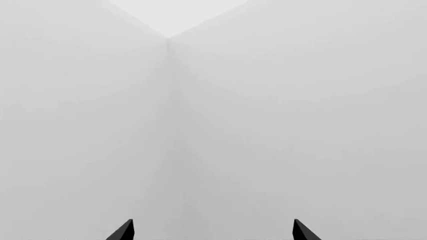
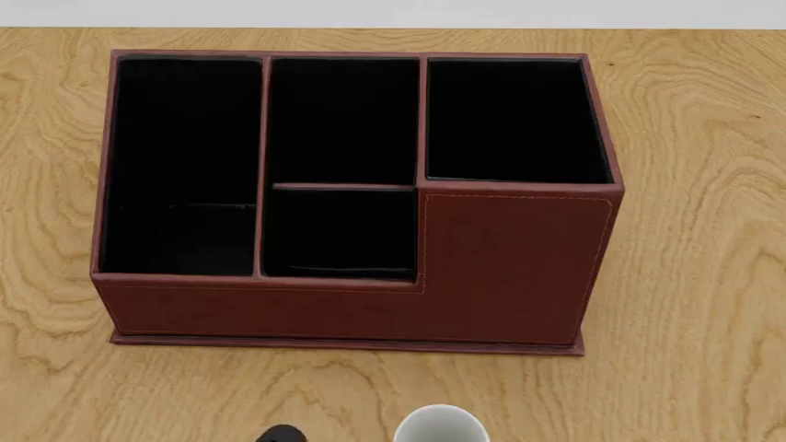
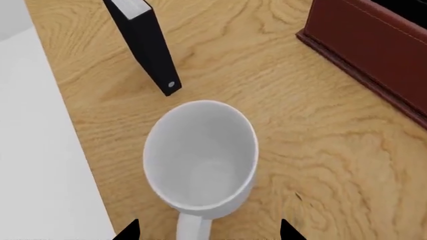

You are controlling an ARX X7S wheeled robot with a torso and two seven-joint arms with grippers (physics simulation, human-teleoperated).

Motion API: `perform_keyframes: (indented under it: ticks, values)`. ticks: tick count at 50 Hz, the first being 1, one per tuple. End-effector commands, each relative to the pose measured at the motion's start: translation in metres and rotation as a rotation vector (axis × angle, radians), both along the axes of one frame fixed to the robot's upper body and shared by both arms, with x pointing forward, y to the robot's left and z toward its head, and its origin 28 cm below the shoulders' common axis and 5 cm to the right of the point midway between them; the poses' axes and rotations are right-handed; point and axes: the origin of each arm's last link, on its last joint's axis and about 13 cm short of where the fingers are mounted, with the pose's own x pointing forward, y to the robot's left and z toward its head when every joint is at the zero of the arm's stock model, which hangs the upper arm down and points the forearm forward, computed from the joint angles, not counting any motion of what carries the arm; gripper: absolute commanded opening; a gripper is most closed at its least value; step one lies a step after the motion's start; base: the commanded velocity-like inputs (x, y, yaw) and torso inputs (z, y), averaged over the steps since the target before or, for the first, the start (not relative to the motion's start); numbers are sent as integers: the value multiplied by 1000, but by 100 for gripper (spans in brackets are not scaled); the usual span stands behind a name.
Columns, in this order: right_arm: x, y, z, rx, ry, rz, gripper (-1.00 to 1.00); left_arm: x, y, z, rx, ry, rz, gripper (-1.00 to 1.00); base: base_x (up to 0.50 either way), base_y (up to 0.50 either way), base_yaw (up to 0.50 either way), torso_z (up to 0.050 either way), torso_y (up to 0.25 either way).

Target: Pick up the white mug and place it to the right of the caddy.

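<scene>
The white mug (image 3: pixel 200 155) stands upright on the wooden table, its handle (image 3: pixel 193 227) pointing toward my right gripper (image 3: pixel 208 232). That gripper is open, with its two dark fingertips on either side of the handle and not touching it. In the head view only the mug's rim (image 2: pixel 443 425) shows at the bottom edge, in front of the caddy (image 2: pixel 368 212), a reddish-brown box with black-lined compartments. The caddy's corner also shows in the right wrist view (image 3: pixel 373 45). My left gripper (image 1: pixel 213 231) is open and faces bare white walls, with nothing between its fingertips.
A small black book (image 3: pixel 143 42) stands upright on the table just beyond the mug; its top shows in the head view (image 2: pixel 280 434). The wooden table (image 2: pixel 700 230) extends to the right of the caddy. The table's near edge (image 3: pixel 73 150) runs beside the mug.
</scene>
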Motion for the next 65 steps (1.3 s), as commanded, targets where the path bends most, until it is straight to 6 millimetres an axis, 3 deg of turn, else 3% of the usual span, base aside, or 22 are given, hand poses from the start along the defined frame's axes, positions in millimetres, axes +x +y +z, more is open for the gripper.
perform_keyframes:
  ticks: [1,65]
  values:
    - [6,2,-4,-10,37,-18,100,1,2,-3,-4,4,3,100,0,0,0,0,0]
    - [20,19,-34,-49,180,-5,100,2,7,-11,-10,23,11,100,0,0,0,0,0]
